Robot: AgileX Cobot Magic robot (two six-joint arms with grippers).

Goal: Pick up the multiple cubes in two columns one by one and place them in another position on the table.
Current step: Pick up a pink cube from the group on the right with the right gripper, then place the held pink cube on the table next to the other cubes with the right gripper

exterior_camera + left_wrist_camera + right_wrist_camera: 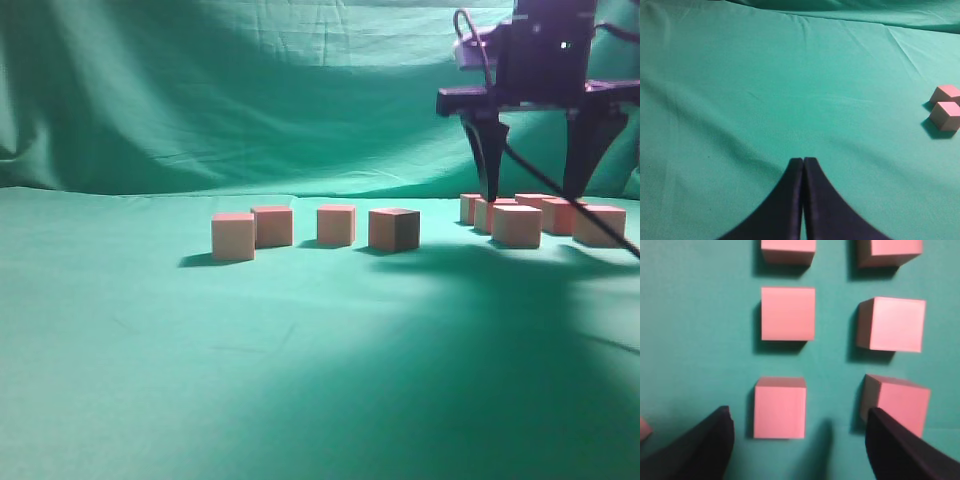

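The right gripper (535,190) hangs over the group of cubes at the right of the exterior view, its two dark fingers spread wide and pointing straight down. It holds nothing. In the right wrist view the fingers (700,450) stand at the lower corners of the picture, with the near-left cube (779,407) lying between them, closer to the left finger and not touched by it. The right finger (905,450) overlaps the lower corner of the near-right cube (897,400); whether it touches cannot be told.

The cubes under this gripper lie in two columns (840,340) that run away from the wrist camera. The left column sits square to the view. The cubes of the right column, such as the middle-right cube (892,324), are turned slightly, each showing a side face. A strip of bare cloth separates the columns, and gaps separate the cubes within each.

The left gripper (803,200) has its fingers pressed together, tip to tip, over bare green cloth (765,90); it carries nothing. Two pink cubes (945,115) lie near the right edge of its view, well apart from it.

In the exterior view four more cubes (315,228) stand in a loose row at the centre of the table, apart from one another and well to the left of the columns. Broad open cloth lies in front of them and to the left.
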